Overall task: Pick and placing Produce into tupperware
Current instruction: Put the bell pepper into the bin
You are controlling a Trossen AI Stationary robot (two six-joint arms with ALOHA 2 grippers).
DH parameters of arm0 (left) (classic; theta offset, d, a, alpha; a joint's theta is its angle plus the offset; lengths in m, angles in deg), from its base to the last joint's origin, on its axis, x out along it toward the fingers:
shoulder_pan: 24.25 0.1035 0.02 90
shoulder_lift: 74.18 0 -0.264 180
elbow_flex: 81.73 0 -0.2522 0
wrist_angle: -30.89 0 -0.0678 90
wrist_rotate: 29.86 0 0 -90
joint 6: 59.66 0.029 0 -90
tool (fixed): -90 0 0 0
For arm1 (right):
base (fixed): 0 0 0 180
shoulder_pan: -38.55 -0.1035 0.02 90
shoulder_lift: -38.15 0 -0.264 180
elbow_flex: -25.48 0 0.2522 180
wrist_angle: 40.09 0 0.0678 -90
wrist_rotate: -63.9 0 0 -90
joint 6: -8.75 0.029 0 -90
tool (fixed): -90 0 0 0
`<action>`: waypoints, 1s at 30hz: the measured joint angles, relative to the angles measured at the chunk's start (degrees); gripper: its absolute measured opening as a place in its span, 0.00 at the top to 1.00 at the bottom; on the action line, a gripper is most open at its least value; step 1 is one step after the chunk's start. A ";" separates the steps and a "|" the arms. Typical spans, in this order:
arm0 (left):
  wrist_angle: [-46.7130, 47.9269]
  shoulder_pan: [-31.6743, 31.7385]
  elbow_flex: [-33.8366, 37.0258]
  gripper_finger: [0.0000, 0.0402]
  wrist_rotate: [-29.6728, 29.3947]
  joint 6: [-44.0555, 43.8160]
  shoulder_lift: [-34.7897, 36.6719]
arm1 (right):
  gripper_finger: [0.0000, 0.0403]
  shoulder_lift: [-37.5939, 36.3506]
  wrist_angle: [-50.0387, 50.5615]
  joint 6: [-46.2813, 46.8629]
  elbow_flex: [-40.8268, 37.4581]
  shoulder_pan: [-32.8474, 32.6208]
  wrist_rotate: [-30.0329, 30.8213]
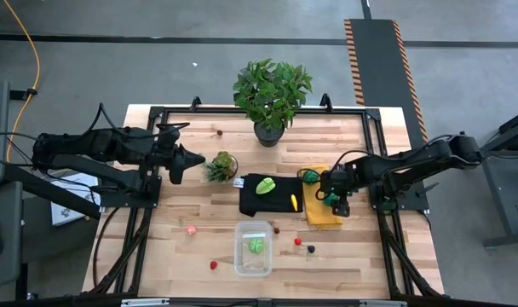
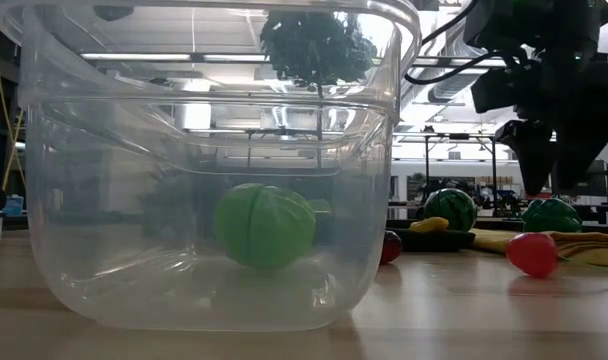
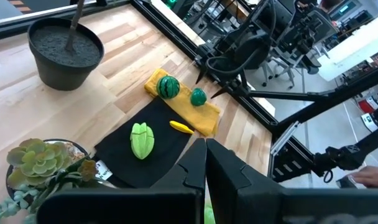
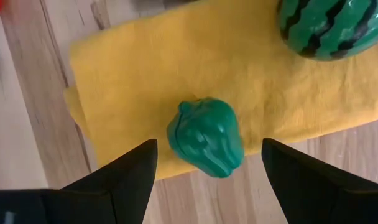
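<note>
On the yellow cloth: green pepper (image 4: 206, 137) lies just beside a toy watermelon (image 4: 331, 26), both on the cloth (image 4: 127, 81)
Right hand (image 4: 207, 163): hangs right over the pepper with fingers spread, one on each side of it, not touching it, grasping nothing
Pepper to hand: centred in the gap between the two fingers, below them
Left hand (image 3: 206, 163): clenched and empty, held above the tabletop near the small succulent (image 1: 221, 165), well apart from the produce
Tupperware (image 1: 253, 248): at the tabletop's near edge, holding one lime-green piece (image 2: 264, 226)
Black mat (image 1: 252, 203): between succulent and cloth, carrying a lime-green fruit (image 1: 266, 185) and a yellow piece (image 1: 294, 202)
Loose produce: small red and pink pieces on the tabletop (image 1: 182, 205) around the tupperware
Big plant (image 1: 272, 91): at the far edge
</note>
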 joint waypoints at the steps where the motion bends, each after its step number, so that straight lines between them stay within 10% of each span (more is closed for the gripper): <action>1: 0.00 0.00 0.00 1.00 0.00 0.00 0.00 | 0.31 0.00 -0.01 0.16 0.00 0.00 -0.01; 30: 0.02 0.00 0.00 1.00 1.46 0.00 0.02 | 0.31 13.43 -6.85 -0.46 -0.11 -2.19 -0.84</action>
